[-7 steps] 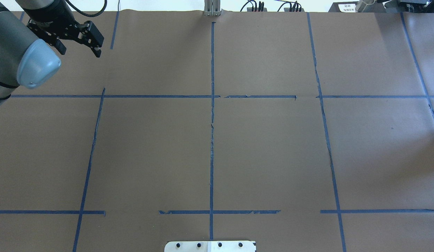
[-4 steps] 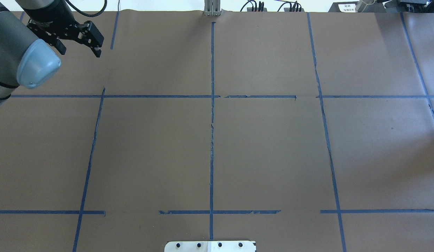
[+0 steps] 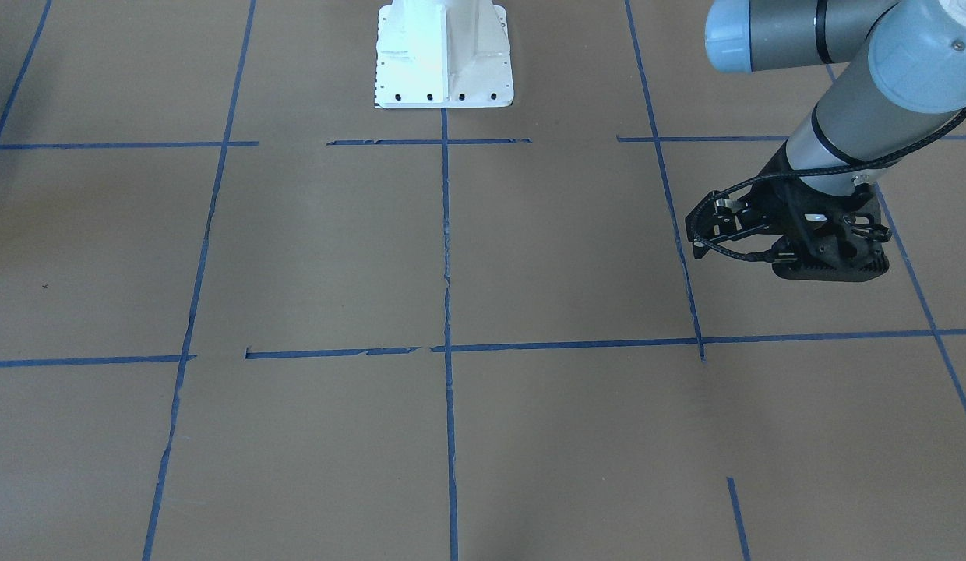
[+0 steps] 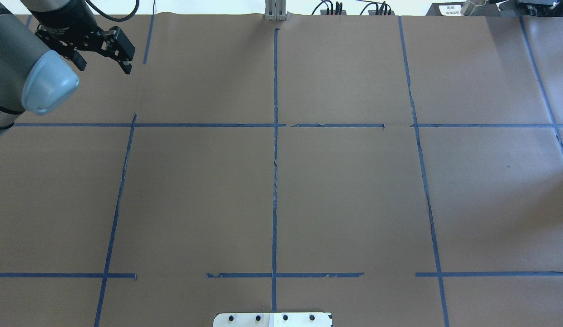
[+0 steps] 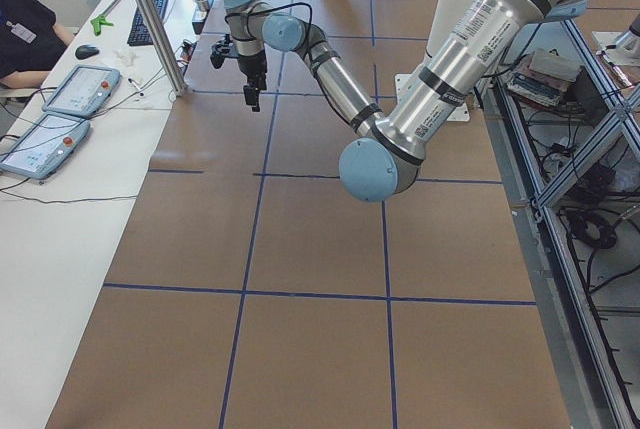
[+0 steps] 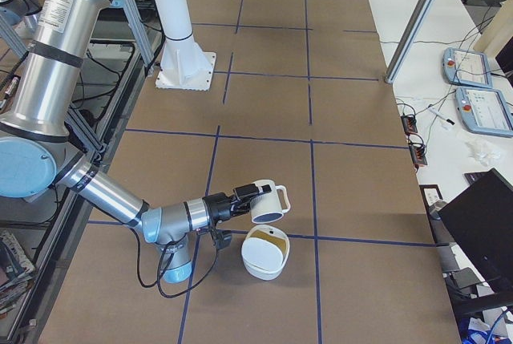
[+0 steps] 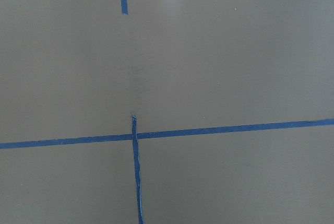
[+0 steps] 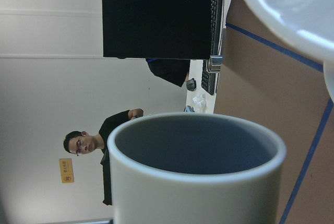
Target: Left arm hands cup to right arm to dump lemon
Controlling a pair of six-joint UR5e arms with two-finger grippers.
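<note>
The right arm's gripper (image 6: pixel 250 196) shows only in the exterior right view. The white cup (image 6: pixel 269 203) sits at its tip, off the table, tipped on its side with its mouth toward a white bowl (image 6: pixel 258 265). The jaws are closed on the cup. In the right wrist view the cup (image 8: pixel 193 182) fills the foreground and its grey inside is empty. A dull yellow patch in the bowl looks like the lemon (image 6: pixel 275 236). The left gripper (image 4: pixel 102 66) is open and empty above the table's far left; it also shows in the front view (image 3: pixel 830 261) and in the exterior left view (image 5: pixel 250 89).
Brown paper with blue tape lines (image 4: pixel 275 181) covers the table. The robot's white base (image 3: pixel 444 54) stands at its near edge. The bowl's rim (image 8: pixel 292 20) is at the right wrist view's top right. Operator desks with tablets (image 6: pixel 473 87) and a person (image 8: pixel 99 145) lie beyond the far side.
</note>
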